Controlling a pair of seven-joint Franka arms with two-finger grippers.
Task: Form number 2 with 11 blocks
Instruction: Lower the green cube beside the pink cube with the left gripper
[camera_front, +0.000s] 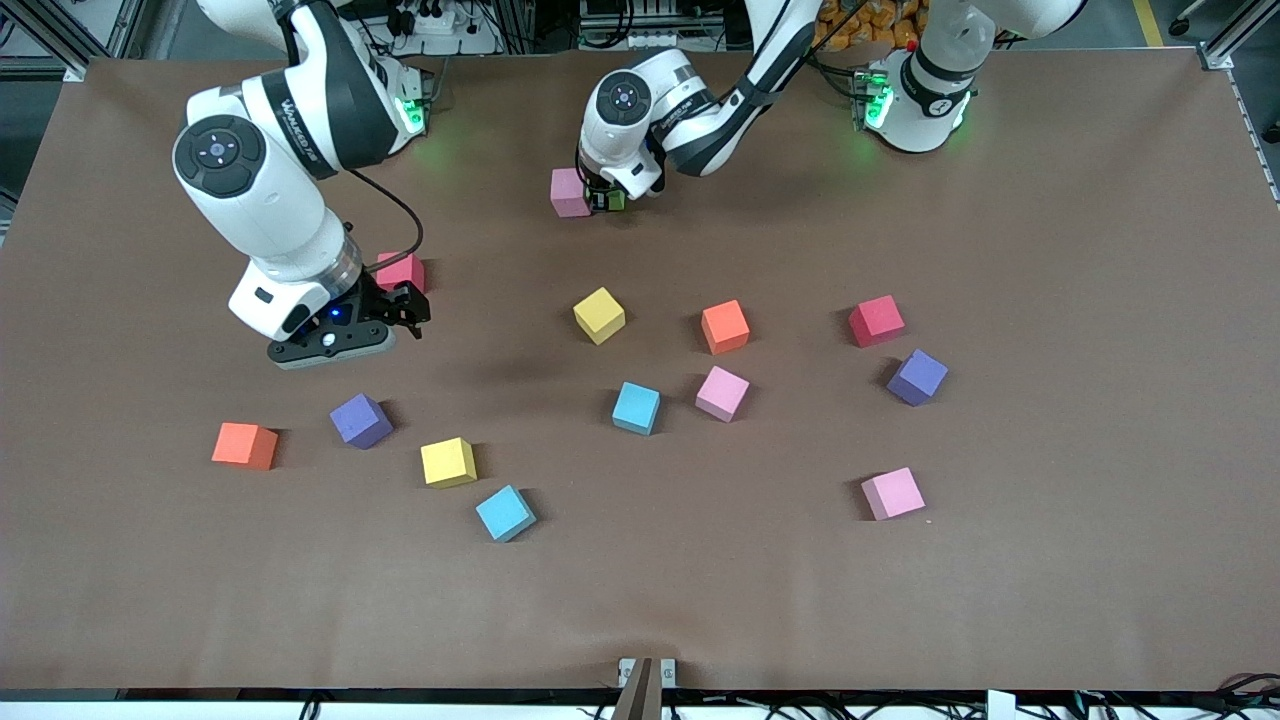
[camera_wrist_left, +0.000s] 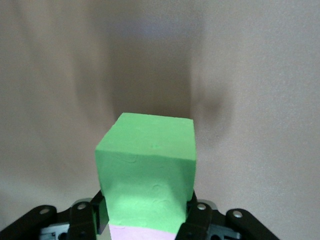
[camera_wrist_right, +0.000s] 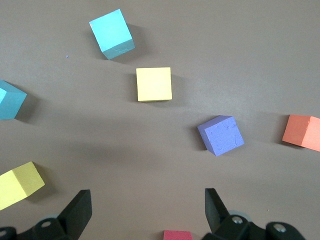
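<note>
place: robotics lab | evidence: aluminium frame (camera_front: 60, 45), brown-covered table (camera_front: 1050, 250)

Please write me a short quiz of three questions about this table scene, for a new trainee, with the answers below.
1. True or false: the left gripper is shut on the green block.
2. Which block stands right beside the green block? A) yellow B) pink C) orange
3. Fill in: the right gripper hangs ____ above the table, holding nothing.

Key
1. True.
2. B, the pink block.
3. Open.
</note>
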